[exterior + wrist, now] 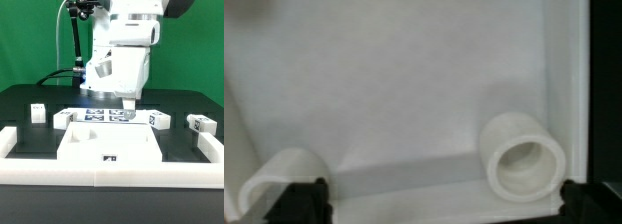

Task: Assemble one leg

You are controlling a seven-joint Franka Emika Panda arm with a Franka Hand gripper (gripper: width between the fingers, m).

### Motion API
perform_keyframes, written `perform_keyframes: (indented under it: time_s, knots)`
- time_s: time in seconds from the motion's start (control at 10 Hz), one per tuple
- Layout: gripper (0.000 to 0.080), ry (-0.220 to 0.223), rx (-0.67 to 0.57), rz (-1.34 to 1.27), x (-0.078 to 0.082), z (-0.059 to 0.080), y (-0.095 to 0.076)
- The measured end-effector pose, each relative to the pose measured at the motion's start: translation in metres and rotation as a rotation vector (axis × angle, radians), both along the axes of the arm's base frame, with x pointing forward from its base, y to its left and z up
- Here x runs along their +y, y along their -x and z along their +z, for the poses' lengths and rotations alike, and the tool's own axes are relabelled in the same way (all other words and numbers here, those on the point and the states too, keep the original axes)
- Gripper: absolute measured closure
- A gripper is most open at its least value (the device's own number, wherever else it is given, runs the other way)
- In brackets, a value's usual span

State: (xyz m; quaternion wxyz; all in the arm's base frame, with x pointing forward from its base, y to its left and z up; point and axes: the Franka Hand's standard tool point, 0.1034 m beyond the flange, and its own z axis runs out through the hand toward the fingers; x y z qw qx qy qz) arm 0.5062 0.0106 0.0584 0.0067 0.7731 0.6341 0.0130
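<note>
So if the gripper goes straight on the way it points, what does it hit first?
The gripper points down; first contact is probably the large white panel, which fills the wrist view between the spread fingers, beside its round socket. Depth unclear.

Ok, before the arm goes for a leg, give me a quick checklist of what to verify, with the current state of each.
1. End effector empty: ok. Its fingers stand apart with nothing gripped between them.
2. End effector above a leg: not ok. The wrist view shows only the panel beneath it.
3. Nearest leg free to grasp: ok. It lies alone by the panel's far corner, on the exterior view's right.
4. Socket in the panel clear: ok. Its opening looks empty.
5. Which end of that leg goes into the socket: cannot tell. The leg is too small in the picture.
</note>
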Motion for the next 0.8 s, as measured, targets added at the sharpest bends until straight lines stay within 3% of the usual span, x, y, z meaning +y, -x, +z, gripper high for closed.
perform_keyframes:
  time_s: [0.6, 0.8]
  knots:
    - [0.0149, 0.008, 0.014, 0.074, -0.007, -0.006, 0.006]
    - [0.0149, 0.001, 0.025, 0.081, -0.019, -0.023, 0.016]
